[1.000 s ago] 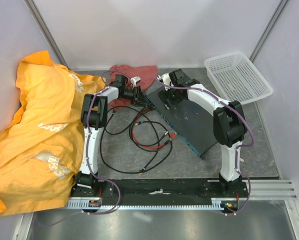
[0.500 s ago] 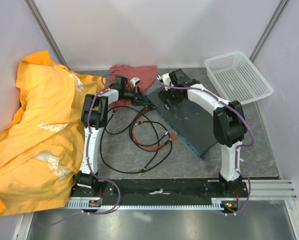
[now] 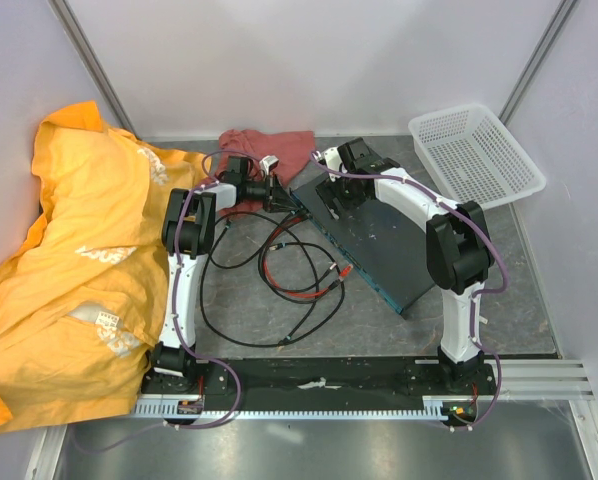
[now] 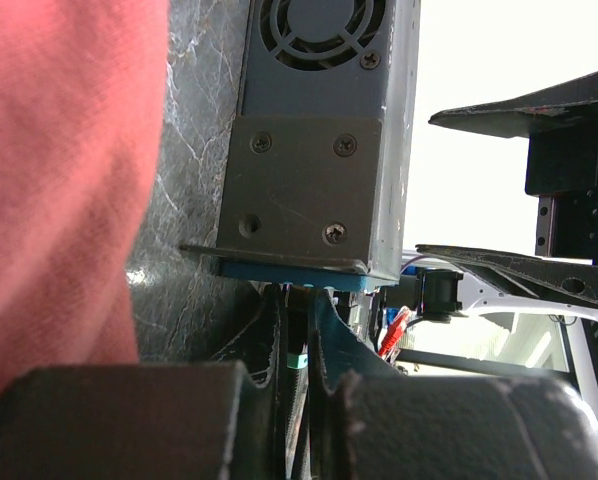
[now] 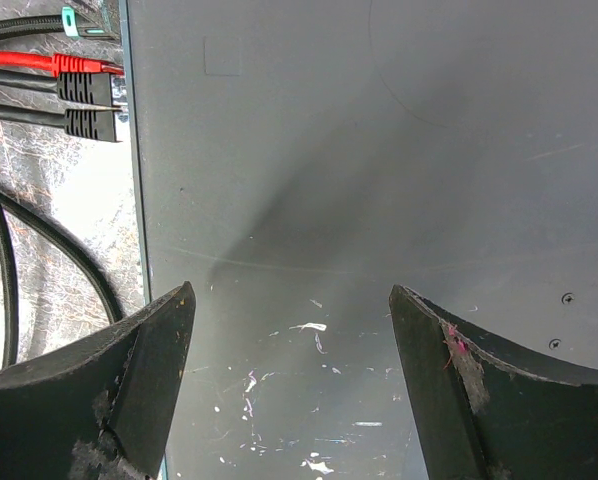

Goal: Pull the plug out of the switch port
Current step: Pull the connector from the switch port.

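Black and red cables [image 3: 299, 293] loop on the table [image 3: 499, 300] just past the arm bases. Beyond them the switch [image 3: 379, 240] lies flat and slantwise, its blue edge toward the cables. The right gripper [image 5: 289, 380] stands over its dark top, fingers spread wide and empty. At the switch's far blue corner the left gripper [image 4: 297, 320] is pinched tight on a thin dark plug [image 4: 297, 350]. A red cloth [image 3: 269, 148] lies behind.

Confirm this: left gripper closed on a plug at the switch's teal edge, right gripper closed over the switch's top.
Wrong on the right gripper: it is open, its fingers wide apart over the switch top, as the right wrist view shows. The left gripper is closed on a plug at the teal edge.
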`<action>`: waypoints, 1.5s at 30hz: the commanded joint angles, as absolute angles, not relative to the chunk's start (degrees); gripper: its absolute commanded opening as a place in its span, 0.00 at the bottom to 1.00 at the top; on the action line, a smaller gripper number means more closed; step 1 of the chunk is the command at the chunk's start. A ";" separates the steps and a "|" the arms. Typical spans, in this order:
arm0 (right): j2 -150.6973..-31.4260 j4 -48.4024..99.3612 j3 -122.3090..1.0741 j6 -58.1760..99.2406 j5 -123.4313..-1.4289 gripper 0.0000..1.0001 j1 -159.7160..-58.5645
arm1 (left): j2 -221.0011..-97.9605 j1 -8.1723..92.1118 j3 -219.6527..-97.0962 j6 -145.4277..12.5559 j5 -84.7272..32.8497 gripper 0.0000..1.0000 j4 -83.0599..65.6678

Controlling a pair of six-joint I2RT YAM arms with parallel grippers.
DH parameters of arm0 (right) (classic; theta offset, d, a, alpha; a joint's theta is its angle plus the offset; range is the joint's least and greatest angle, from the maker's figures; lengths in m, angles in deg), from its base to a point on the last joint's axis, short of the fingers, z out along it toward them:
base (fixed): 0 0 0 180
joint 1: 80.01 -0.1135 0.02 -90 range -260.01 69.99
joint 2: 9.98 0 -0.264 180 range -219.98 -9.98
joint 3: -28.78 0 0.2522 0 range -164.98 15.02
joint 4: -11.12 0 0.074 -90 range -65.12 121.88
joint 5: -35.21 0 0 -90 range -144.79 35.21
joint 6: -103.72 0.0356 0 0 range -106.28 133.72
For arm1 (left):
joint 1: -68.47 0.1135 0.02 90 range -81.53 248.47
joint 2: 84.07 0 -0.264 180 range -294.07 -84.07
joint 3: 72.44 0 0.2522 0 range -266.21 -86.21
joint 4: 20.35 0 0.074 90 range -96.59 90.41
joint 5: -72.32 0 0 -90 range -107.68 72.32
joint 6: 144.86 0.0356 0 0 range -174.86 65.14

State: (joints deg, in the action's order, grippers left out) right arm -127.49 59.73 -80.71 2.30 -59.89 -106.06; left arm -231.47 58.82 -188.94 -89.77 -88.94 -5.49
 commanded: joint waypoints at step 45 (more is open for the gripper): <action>-129.25 58.55 -83.33 0.19 -65.07 0.85 -108.04 | -223.47 64.78 -183.06 -80.95 -76.21 0.02 10.29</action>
State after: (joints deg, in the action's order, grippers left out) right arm -128.37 59.65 -79.68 1.82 -61.66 -106.17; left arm -222.53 59.08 -179.70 -81.27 -82.73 10.31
